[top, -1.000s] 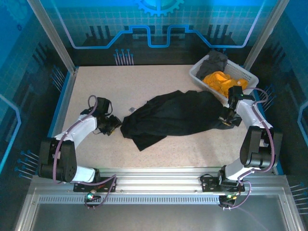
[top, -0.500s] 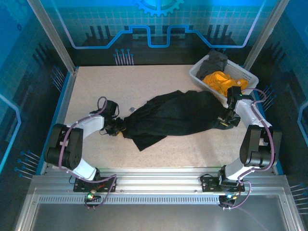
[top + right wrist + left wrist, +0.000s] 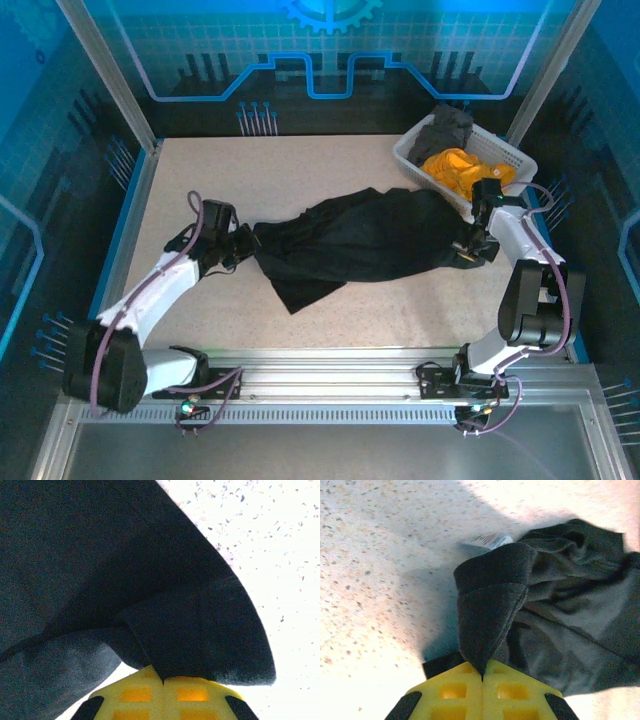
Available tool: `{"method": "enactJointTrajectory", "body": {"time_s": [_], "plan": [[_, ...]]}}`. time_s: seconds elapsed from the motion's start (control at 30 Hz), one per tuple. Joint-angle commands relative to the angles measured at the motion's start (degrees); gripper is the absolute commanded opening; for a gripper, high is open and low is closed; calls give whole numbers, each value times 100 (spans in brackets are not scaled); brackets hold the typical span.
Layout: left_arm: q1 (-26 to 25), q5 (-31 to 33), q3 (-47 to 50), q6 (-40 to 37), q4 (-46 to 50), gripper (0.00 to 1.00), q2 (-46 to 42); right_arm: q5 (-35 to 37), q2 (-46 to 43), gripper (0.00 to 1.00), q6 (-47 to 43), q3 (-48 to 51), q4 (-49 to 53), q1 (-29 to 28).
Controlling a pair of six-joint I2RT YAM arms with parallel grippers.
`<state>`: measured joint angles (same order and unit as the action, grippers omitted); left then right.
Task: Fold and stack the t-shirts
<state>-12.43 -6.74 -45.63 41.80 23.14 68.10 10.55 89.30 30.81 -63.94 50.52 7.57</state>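
**Speckled table, black shirt pinched at both ends**

Black shirt lies bunched across the middle, strung out left to right. Left gripper is clamped tight on a fold at the left end, with a white label peeking out beyond it. Right gripper is closed hard on the right-hand edge. Far right, the white basket holds the orange shirt and grey shirt.

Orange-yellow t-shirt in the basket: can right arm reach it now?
Probably not yet: the right gripper is shut on the black t-shirt. The orange-yellow t-shirt lies uncovered in the white basket beside it.
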Motion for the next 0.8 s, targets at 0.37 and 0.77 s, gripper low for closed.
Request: {"method": "enactJointTrajectory", "body": {"time_s": [0.37, 0.77], "plan": [[-351, 154, -475, 313, 1188, 0, -1102, 13, 279, 0, -172, -521, -71, 402], [778, -20, -201, -264, -929, 18, 1554, -343, 422, 0, -215, -514, -12, 158]]}}
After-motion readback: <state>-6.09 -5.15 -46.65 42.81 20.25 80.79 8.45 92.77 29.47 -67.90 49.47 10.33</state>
